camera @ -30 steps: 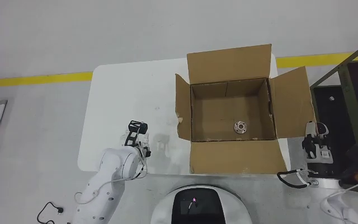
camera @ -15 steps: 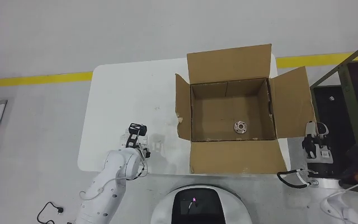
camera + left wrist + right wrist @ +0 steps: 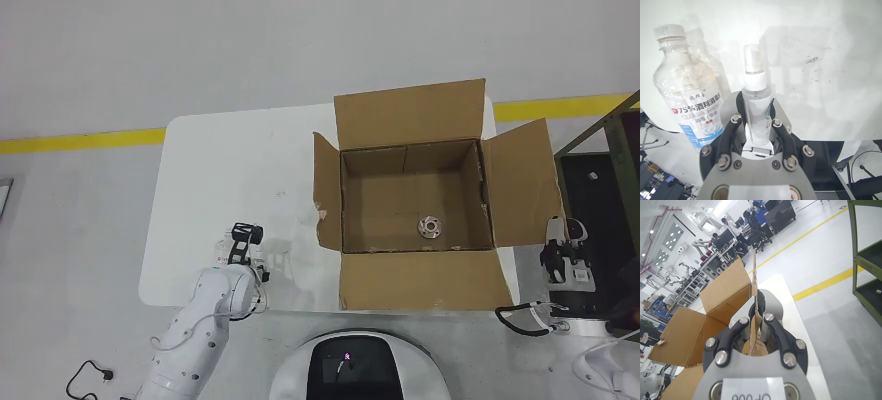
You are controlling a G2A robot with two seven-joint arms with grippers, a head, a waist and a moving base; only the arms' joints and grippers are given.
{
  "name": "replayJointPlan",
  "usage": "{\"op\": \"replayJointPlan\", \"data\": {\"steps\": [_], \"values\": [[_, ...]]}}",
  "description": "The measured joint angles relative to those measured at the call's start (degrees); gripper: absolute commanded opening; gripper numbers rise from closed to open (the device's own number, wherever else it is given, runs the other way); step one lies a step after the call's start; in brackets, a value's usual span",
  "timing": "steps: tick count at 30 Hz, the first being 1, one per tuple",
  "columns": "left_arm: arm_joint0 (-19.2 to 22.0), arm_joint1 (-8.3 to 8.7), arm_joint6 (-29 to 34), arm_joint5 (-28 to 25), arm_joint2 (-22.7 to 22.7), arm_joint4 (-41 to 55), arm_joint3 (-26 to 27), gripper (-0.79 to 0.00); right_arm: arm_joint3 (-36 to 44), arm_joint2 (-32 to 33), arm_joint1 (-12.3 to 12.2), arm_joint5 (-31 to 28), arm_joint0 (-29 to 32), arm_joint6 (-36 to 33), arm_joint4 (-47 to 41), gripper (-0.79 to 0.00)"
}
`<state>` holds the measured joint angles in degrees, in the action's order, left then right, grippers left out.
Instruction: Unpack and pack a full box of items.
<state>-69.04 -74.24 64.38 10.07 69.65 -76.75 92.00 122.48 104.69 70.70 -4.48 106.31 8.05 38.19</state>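
My left gripper point(image 3: 756, 103) is shut on a small clear spray bottle point(image 3: 757, 91) with a white collar and clear cap, over the white table point(image 3: 810, 56). A larger clear bottle point(image 3: 689, 94) with a white cap and blue-and-white label is close beside it. From above, the left gripper point(image 3: 250, 252) is near the table's front left edge. The open cardboard box point(image 3: 410, 115) sits on the table's right half, with one small round item point(image 3: 430, 226) on its floor. My right gripper point(image 3: 756, 306) is shut on the box's right flap point(image 3: 753, 279), at the box's right front corner point(image 3: 560, 248).
The bare white tabletop point(image 3: 230, 170) stretches left of the box. The table's front edge lies close to the left gripper. A dark shelf rack point(image 3: 600, 190) stands off the table's right side, and a yellow floor line point(image 3: 80, 141) runs behind.
The left arm has drawn back a little toward the table's front edge, the spray bottle moving with it. The right arm and box have stayed put.
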Motion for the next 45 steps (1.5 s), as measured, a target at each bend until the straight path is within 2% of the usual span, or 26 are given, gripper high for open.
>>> {"op": "replayJointPlan", "data": {"steps": [8, 15, 28, 38, 45], "values": [[0.5, -0.1, 1.4, -0.5, -0.3, -1.1, 0.3, 0.0, 0.0, 0.0, 0.0, 0.0, 0.0, 0.0, 0.0, -0.785], [-0.1, 0.07, 2.2, -1.6, 0.9, -1.3, 4.4, 0.0, 0.0, 0.0, 0.0, 0.0, -0.1, 0.0, 0.0, -0.785], [-0.1, 0.71, 4.5, -2.0, 8.4, 2.1, 17.2, 0.0, 0.8, -0.6, 0.5, -0.3, -0.1, -5.1, -8.4, -0.785], [1.2, 0.98, 4.8, -1.4, 12.6, 4.4, 20.7, 0.0, 3.4, -1.5, 0.9, -2.0, 2.4, -8.7, -13.9, -0.785], [2.4, 1.33, 6.3, -2.6, 14.8, 4.6, 23.6, 0.0, 4.2, -1.0, 0.9, -7.7, 3.7, -11.2, -15.9, -0.785]]}}
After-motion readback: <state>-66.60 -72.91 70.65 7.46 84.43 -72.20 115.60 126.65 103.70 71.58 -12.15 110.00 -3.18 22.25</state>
